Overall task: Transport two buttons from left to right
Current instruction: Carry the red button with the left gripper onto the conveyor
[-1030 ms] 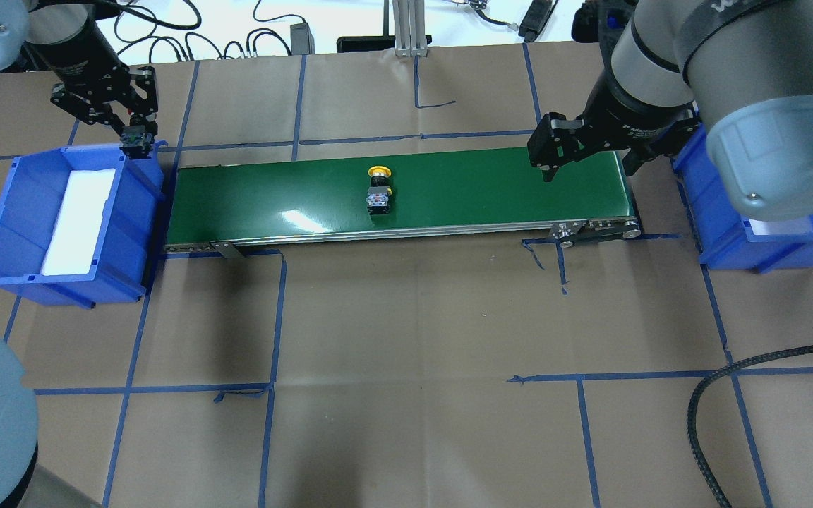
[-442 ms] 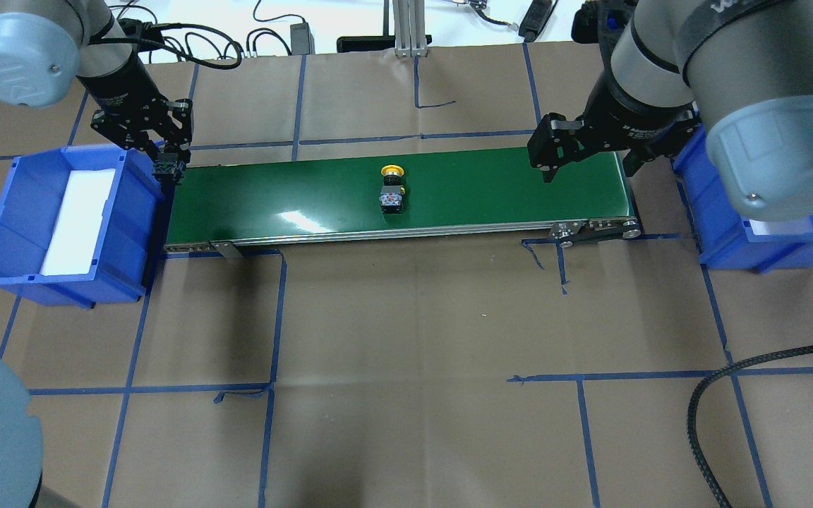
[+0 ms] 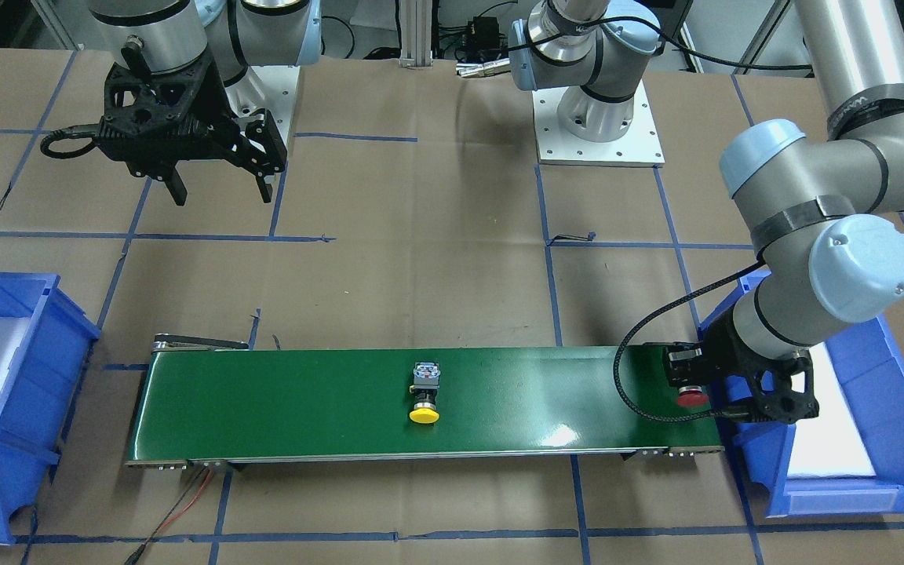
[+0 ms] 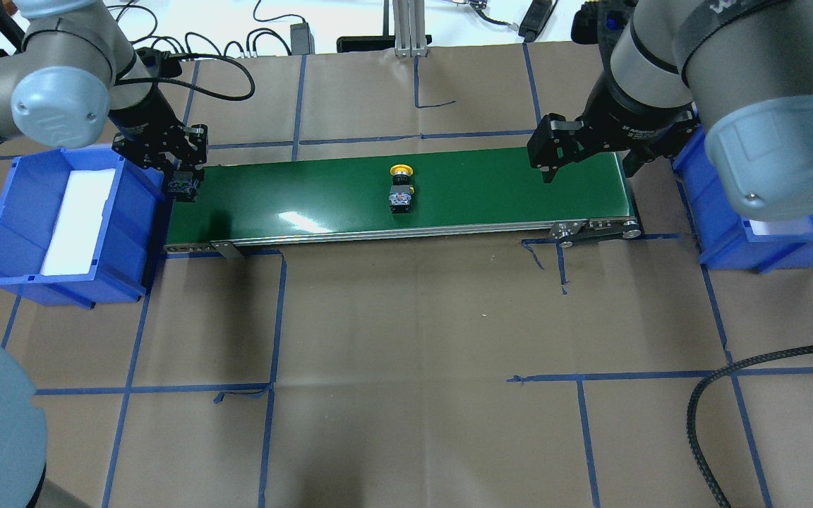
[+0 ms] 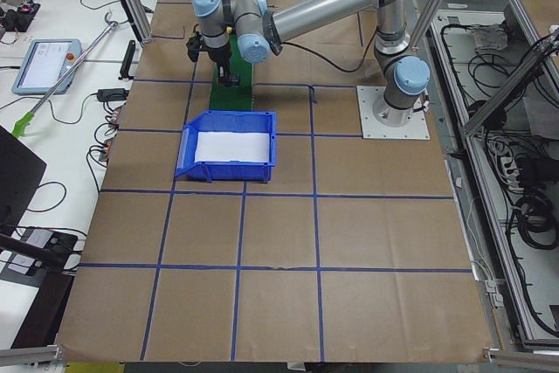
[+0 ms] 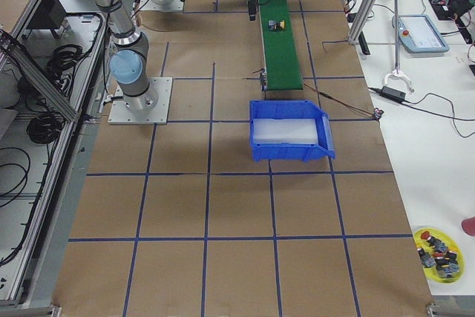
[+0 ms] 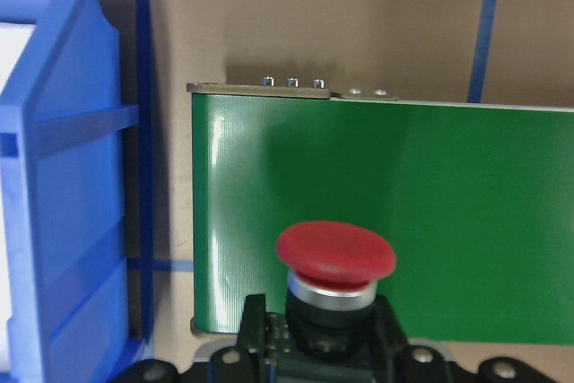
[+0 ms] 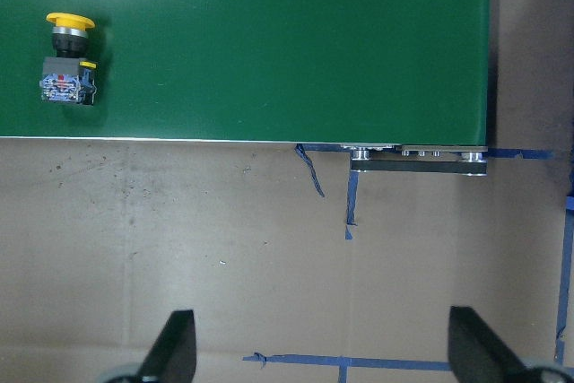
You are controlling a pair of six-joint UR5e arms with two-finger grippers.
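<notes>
I am holding the red button (image 7: 334, 253) in my left gripper (image 4: 185, 185). My two left fingers are squeezing its black body from both sides, and its round red cap is sticking out in front of them. I am holding it over the left end of the green conveyor belt (image 4: 491, 190), just beside the left blue bin (image 4: 135, 212). I cannot tell if the button is touching the belt. The yellow button (image 4: 400, 189) is lying on its side near the middle of the belt. Its yellow cap is pointing at the far edge of the belt, away from me. Nothing is touching it. My right gripper (image 4: 588, 169) is hanging over the table on my side of the right end of the belt, near the right blue bin (image 4: 724, 243). Its fingers (image 8: 176, 347) are standing wide apart and are holding nothing. The yellow button is lying well apart from both of my grippers.
</notes>
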